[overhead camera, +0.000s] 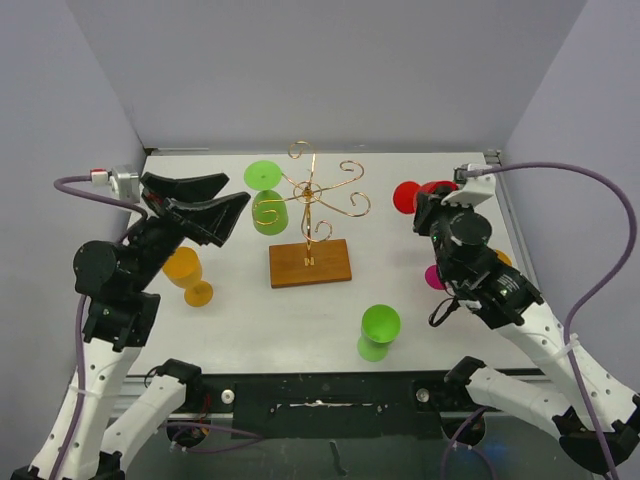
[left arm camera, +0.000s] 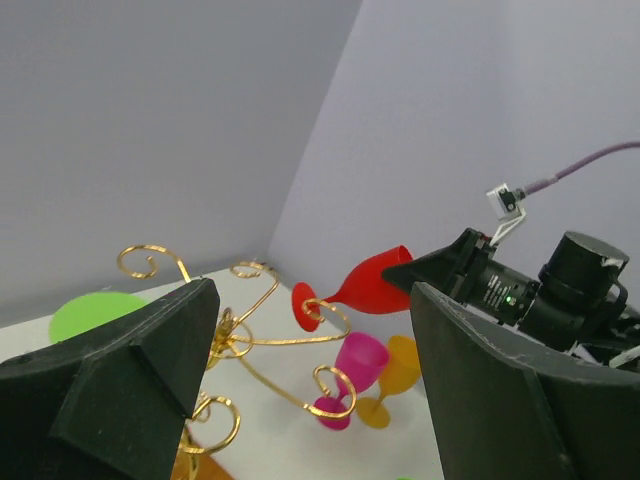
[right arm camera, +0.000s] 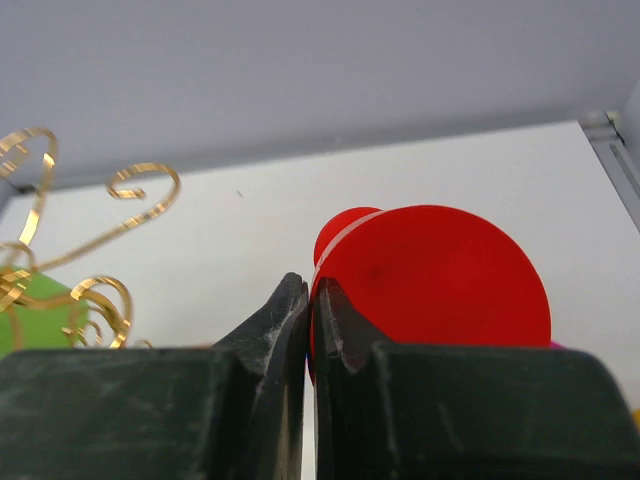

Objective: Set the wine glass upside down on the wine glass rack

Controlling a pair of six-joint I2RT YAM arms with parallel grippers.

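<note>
The gold wire wine glass rack (overhead camera: 312, 195) stands on its brown wooden base (overhead camera: 310, 263) at mid table. A green glass (overhead camera: 268, 205) hangs upside down on its left arm. My right gripper (overhead camera: 428, 205) is shut on the rim of a red wine glass (overhead camera: 408, 196) and holds it on its side in the air, right of the rack, foot toward the rack. In the right wrist view the shut fingers (right arm camera: 310, 292) pinch the red glass (right arm camera: 440, 280). In the left wrist view the red glass (left arm camera: 375, 285) has its foot near a rack scroll (left arm camera: 335, 312). My left gripper (overhead camera: 215, 208) is open and empty, left of the rack.
An orange glass (overhead camera: 186, 272) stands at the left, near my left arm. A green glass (overhead camera: 379, 331) stands near the front edge. A magenta glass (overhead camera: 435, 277) and another orange glass (overhead camera: 503, 258) stand under my right arm. Walls close the table's sides and back.
</note>
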